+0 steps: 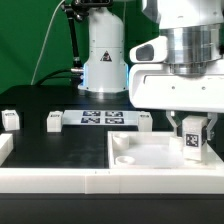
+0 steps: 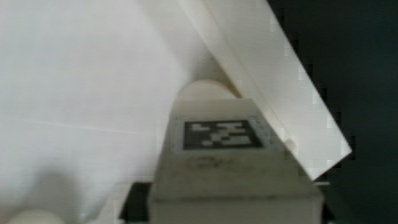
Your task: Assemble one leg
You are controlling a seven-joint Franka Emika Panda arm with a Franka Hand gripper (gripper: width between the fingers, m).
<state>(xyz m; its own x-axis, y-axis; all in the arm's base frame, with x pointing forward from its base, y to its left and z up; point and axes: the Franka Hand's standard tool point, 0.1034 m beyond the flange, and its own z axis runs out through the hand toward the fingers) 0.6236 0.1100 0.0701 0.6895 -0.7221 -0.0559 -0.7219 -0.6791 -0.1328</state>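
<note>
White leg (image 2: 215, 108), bearing a black-and-white square tag (image 2: 221, 134), sits clamped in the claw (image 1: 193, 140) over the plate (image 1: 140, 160).

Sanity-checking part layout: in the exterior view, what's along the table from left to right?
leftmost leg → second leg → marker board → third leg → held leg, in the gripper

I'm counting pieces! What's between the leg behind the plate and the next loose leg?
The marker board lies flat between the leg behind the plate and the next loose leg, nothing else; the exterior view shows it.
</note>
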